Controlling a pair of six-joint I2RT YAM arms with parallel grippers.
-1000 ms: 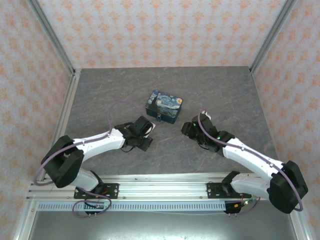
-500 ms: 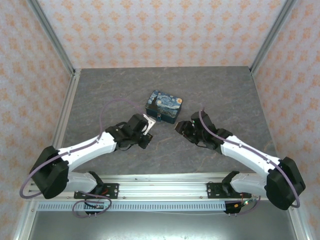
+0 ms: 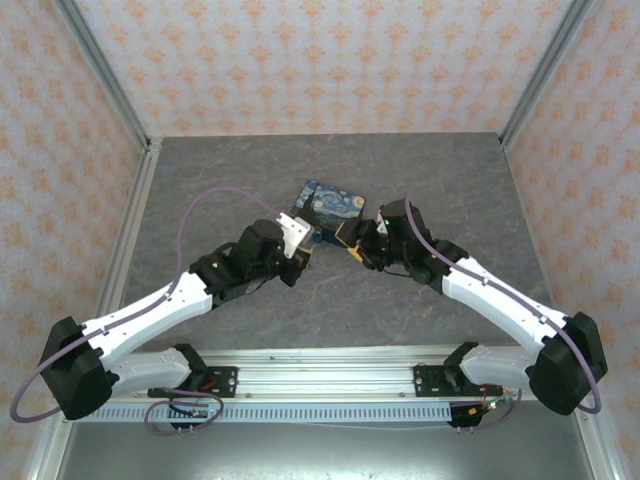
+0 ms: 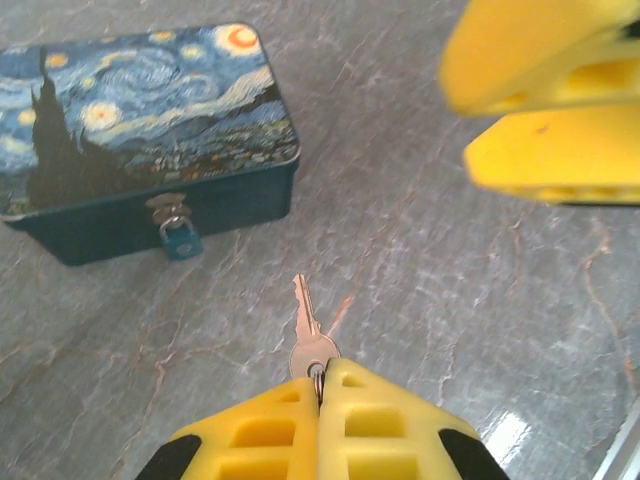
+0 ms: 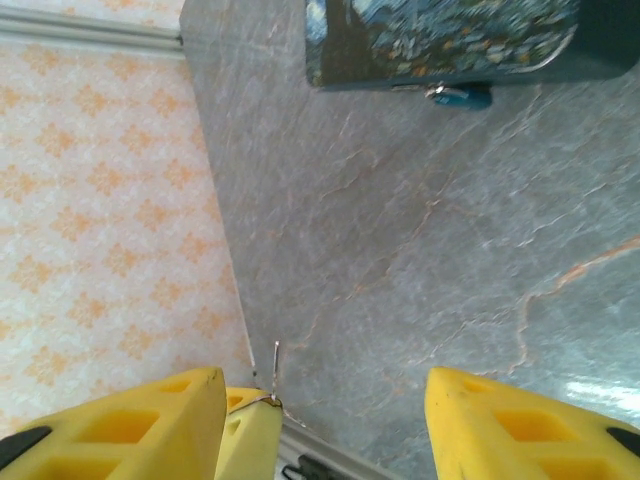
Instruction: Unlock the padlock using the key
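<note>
The key (image 4: 308, 330), pinched in left pincer (image 4: 320, 378), points toward padlock (image 4: 180, 238).

This is a robot test booth in a lab. Two white and black machines, the left arm (image 3: 150, 310) and the right arm (image 3: 500, 300), are bolted to a metal rail (image 3: 320, 362) at the near edge of a grey stone-look table top (image 3: 450, 170). Bare metal posts (image 3: 105, 72) frame the corners. Flat panels (image 3: 300, 60) printed with an orange wallpaper pattern close in three sides. Purple cables (image 3: 230, 190) loop off the arms, and a ruler-like strip (image 3: 330, 412) runs along the front.
</note>
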